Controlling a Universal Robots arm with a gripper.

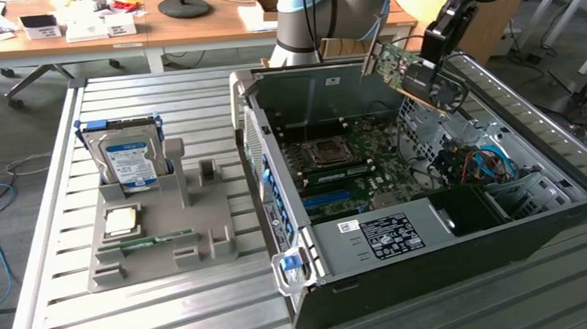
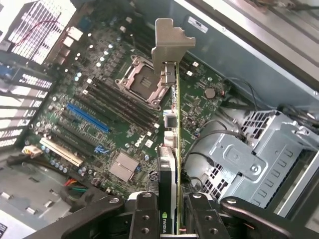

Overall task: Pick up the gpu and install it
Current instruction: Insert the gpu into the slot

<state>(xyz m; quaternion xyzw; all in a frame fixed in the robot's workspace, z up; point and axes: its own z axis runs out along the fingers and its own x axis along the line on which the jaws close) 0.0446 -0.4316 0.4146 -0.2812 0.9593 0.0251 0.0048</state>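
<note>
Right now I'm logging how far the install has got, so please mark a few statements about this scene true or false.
1. The gripper holds the gpu in the air above the open computer case. True.
2. The gpu is seated in the blue slot. False: the blue slot is empty, and the card hangs clear of the board.
3. The hard drive stands upright in the gray tray. True.
4. A cooler covers the CPU socket. False: the CPU socket is uncovered, with its metal frame in plain sight.
</note>
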